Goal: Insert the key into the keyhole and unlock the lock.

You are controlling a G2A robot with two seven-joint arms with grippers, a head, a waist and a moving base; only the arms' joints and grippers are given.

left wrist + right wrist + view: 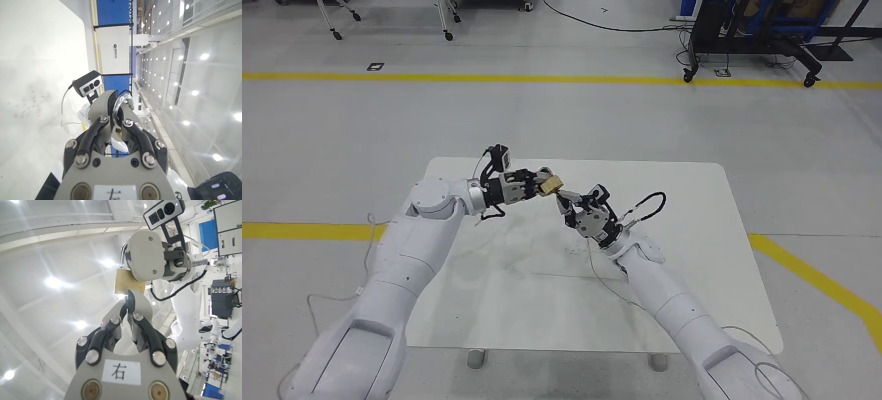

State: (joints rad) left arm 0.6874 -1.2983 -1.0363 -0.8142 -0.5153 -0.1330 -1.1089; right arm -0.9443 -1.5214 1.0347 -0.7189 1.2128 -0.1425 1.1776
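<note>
Your left gripper (118, 106) holds the brass padlock (122, 281) in its jaws; your right gripper (128, 298) has its jaws pinched shut right against it.

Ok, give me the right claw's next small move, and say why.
Probably opening the right claw, to let go of the key. Its shut fingertips meet the brass body's end face, and the left claw holds the lock at the shackle, above the table. The key itself is hidden between the fingers, so I cannot tell how deep it sits.
</note>
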